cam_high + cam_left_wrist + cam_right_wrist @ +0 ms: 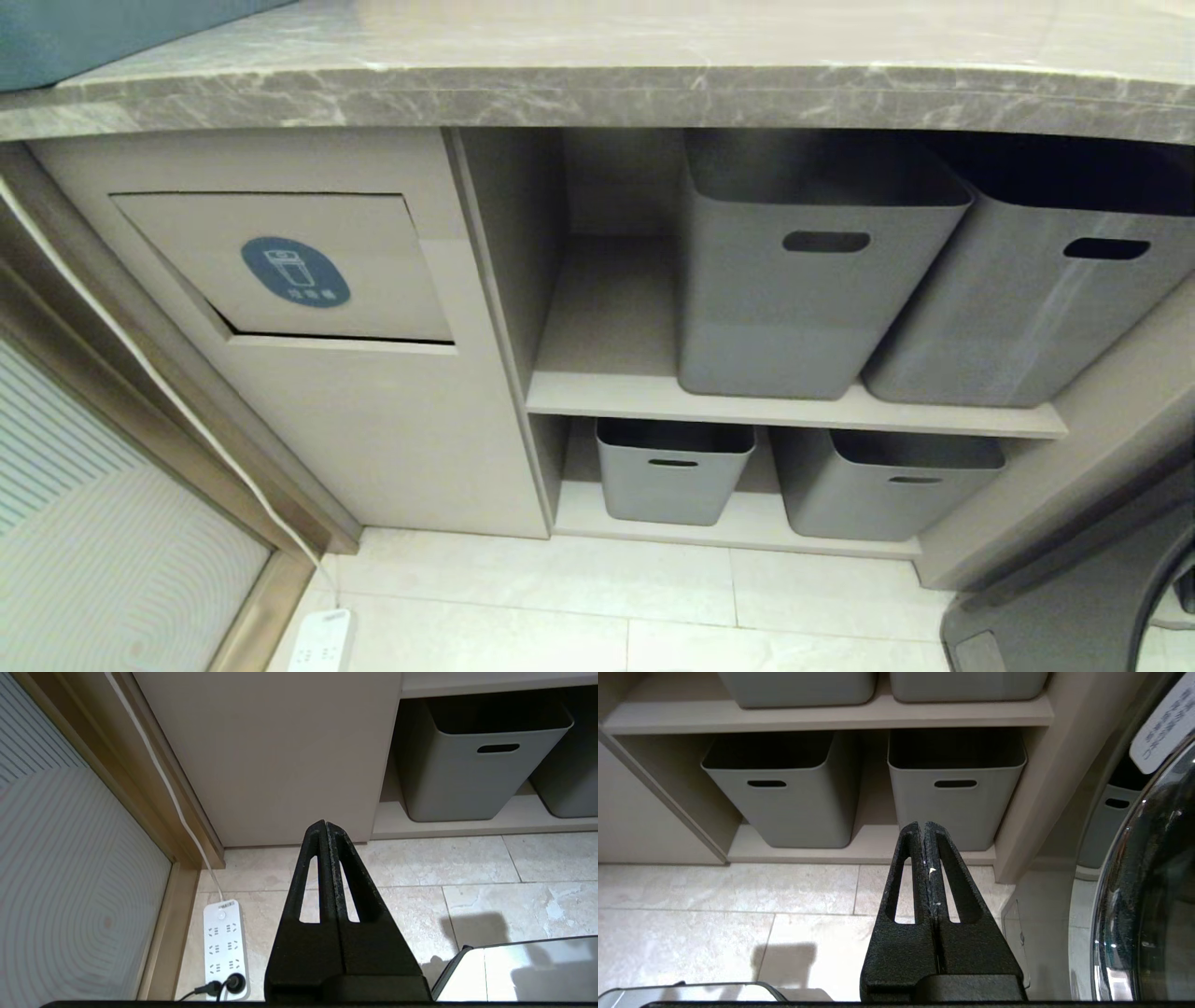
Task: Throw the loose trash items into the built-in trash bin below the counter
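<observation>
In the head view we see the built-in trash bin, flap closed, under the left end of the desk; no loose trash items show, so we risk mistaking a grey tub for the bin. In the left wrist view the left gripper has its fingers pressed together, empty, above floor tiles and a power strip whose cable could snag. In the right wrist view the right gripper likewise has its fingers together, empty, before the lower shelf.
</observation>
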You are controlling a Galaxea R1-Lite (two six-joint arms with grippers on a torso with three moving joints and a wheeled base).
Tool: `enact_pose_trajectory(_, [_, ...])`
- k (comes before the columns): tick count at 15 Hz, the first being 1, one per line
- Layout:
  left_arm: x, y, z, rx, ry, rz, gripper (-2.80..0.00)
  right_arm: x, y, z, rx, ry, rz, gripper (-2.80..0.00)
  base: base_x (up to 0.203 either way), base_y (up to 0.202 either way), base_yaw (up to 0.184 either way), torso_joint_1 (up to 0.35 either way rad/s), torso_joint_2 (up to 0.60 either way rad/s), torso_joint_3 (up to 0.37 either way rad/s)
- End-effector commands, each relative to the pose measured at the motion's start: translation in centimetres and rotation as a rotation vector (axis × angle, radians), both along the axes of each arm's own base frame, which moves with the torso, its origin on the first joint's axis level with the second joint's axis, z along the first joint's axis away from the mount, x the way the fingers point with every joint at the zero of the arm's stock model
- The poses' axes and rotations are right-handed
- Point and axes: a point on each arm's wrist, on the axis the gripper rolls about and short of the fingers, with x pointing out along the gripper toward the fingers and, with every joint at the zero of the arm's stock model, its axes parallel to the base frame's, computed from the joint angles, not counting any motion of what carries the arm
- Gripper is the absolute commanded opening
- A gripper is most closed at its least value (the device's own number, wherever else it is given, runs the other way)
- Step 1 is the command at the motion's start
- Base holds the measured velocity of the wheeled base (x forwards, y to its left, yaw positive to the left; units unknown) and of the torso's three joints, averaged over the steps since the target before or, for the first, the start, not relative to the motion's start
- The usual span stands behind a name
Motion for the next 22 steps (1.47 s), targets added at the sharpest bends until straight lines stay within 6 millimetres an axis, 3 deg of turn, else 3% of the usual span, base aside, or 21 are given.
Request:
enact_pose_trajectory(1, [0.06, 0.00, -0.06, 0.000, 0.006, 0.000, -2.80, 0.02, 0.00, -0.04, 0.001, 0.002, -0.001, -2.80, 0.000, 0.000, 0.000, 0.007, 0.00, 0.207])
enact_pose_trajectory(15, [0.04, 0.00, -0.06, -0.003, 0.004, 0.001, -2.80, 0.02, 0.00, -0.04, 0.001, 0.002, -0.001, -2.80, 0.000, 0.000, 0.000, 0.002, 0.00, 0.202])
enact_pose_trajectory(22, [0.05, 0.02, -0.11, -0.054, 0.011, 0.009, -2.80, 0.02, 0.00, -0.04, 0.004, 0.002, -0.001, -2.80, 0.000, 0.000, 0.000, 0.000, 0.00, 0.036])
